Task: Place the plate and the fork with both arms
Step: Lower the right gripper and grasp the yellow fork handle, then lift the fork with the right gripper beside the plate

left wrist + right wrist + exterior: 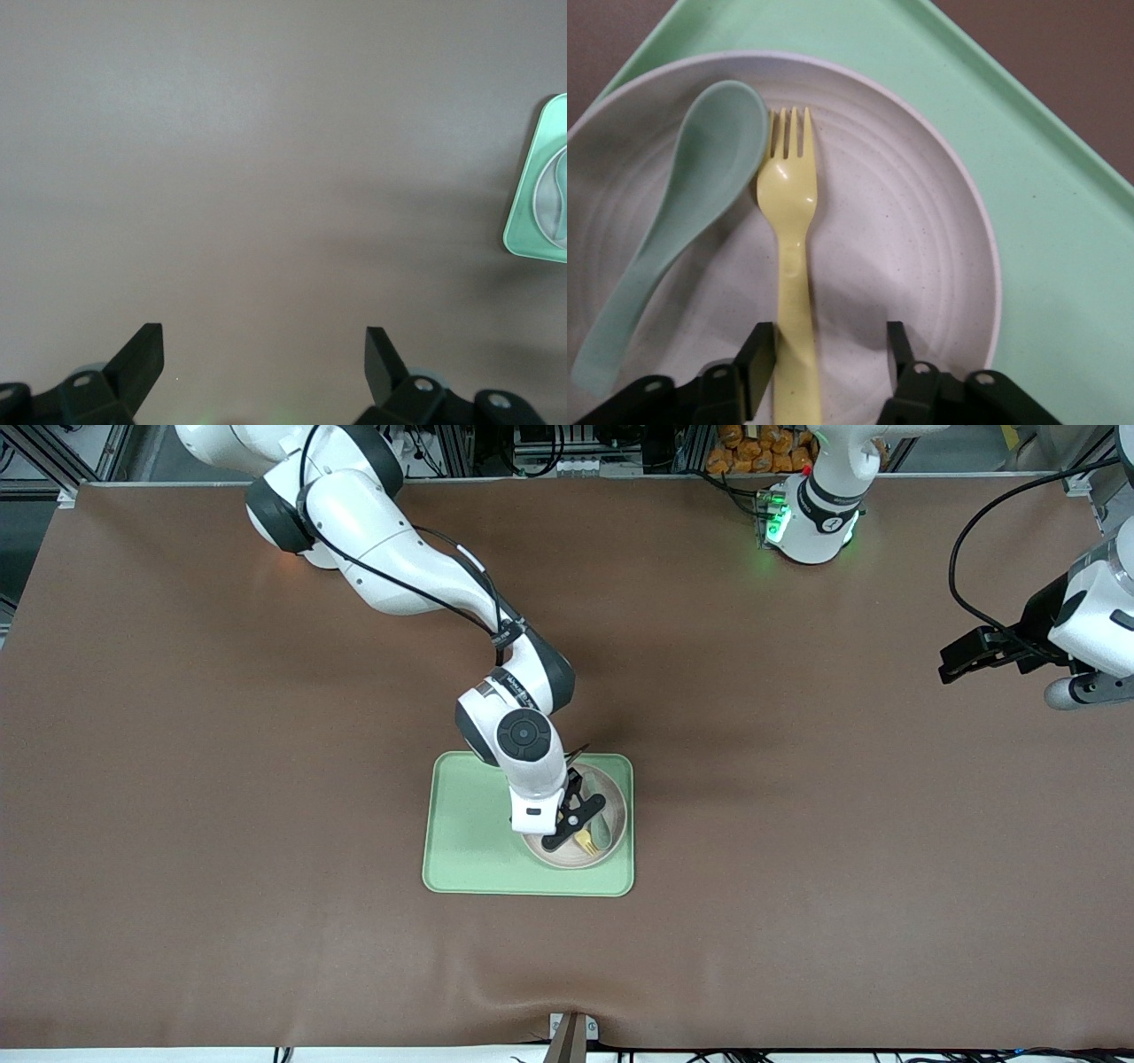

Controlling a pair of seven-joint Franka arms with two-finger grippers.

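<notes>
**Right gripper lines up on fork in plate**

The right gripper [824, 359] hangs low over the plate [921, 257], fingers [757, 354] spread and holding nothing, the fork [790, 230] handle lying between them but close against one finger. The fork rests in the plate, tines pointing away from the gripper, with a spoon [682, 204] just beside it, bowl near the tines. The plate sits on a tray [469, 841] at the end toward the left arm. To grip cleanly, the gripper likely needs to centre on the handle before closing, then lift straight up so the fork does not drag the spoon. The left gripper [266, 363] waits, open and empty, over bare table [842, 824] well apart from the tray.
</notes>
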